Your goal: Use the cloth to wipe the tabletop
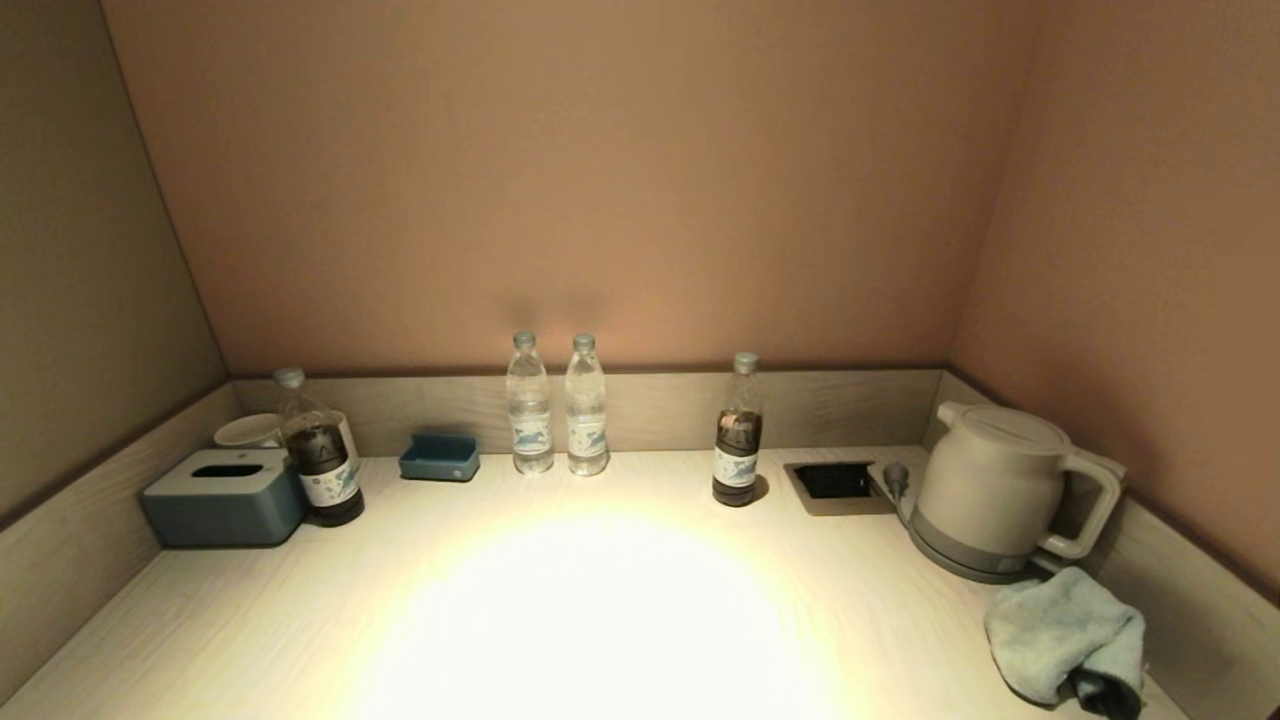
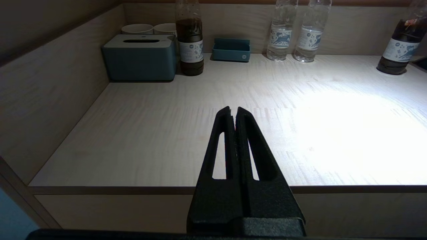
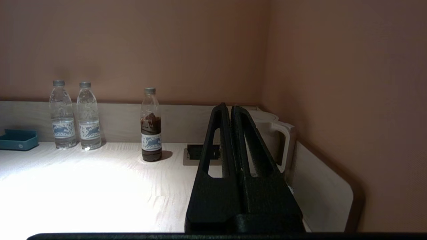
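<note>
A crumpled light blue cloth lies on the pale wooden tabletop at the front right corner, just in front of the kettle. No arm shows in the head view. My left gripper is shut and empty, held off the table's front edge on the left side. My right gripper is shut and empty, held back from the table's front right, pointing toward the kettle. The cloth is hidden behind the right gripper in the right wrist view.
A white kettle stands at the right rear beside a recessed socket box. Two clear water bottles, two dark-drink bottles, a small blue tray, a blue tissue box and white cups line the back and left. Low walls border the table.
</note>
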`<state>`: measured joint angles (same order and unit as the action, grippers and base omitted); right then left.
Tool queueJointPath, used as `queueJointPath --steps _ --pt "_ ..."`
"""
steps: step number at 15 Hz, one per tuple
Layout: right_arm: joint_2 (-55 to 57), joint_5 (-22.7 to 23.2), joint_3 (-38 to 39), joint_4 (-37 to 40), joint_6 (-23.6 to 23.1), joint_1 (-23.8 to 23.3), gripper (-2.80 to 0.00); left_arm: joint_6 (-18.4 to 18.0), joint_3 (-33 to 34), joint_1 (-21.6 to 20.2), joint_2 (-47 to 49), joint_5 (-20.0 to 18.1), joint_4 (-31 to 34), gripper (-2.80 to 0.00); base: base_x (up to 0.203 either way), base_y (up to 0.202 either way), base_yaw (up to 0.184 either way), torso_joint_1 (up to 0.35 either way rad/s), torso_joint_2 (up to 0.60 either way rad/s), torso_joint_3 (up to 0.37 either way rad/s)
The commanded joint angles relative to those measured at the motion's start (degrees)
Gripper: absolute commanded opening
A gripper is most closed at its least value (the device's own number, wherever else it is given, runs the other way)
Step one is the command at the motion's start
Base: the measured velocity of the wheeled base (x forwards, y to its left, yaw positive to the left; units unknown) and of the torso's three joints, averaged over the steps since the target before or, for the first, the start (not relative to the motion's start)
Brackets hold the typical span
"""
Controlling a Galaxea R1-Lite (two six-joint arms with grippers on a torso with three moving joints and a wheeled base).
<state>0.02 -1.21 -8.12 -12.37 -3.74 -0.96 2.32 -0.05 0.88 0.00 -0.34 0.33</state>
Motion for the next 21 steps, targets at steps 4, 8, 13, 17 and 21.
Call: queueJointPath --steps 4,8,13,17,21 --pt "-0.02 -0.11 2.89 -3.01 -0.42 0.0 -2.8 0.06 -0.04 0.0 0.0 -0.01 0.02 -2.8 0.0 0.0 0.0 0.0 0.0 0.0" --pt "-0.02 -0.37 4.85 -5.71 -0.42 0.0 -2.8 0.06 -0.04 0.0 0.0 -0.01 0.02 -2.8 0.0 0.0 0.0 0.0 0.0 0.0" --pt "-0.02 -1.69 8.12 -10.33 -0.57 0.0 -2.8 0.06 0.05 0.0 0.0 -0.01 0.02 -2.8 0.0 0.0 0.0 0.0 0.0 0.0" --pt "-0.02 -1.43 8.12 -9.95 -0.65 0.0 -2.8 0.06 0.05 0.0 0.0 -0.01 0.02 -2.8 0.0 0.0 0.0 0.0 0.0 0.0" --pt "-0.02 -1.03 8.12 -3.11 -0.23 0.0 -2.8 0.06 -0.04 0.0 0.0 -0.01 0.02 -2.8 0.0 0.0 0.0 0.0 0.0 0.0"
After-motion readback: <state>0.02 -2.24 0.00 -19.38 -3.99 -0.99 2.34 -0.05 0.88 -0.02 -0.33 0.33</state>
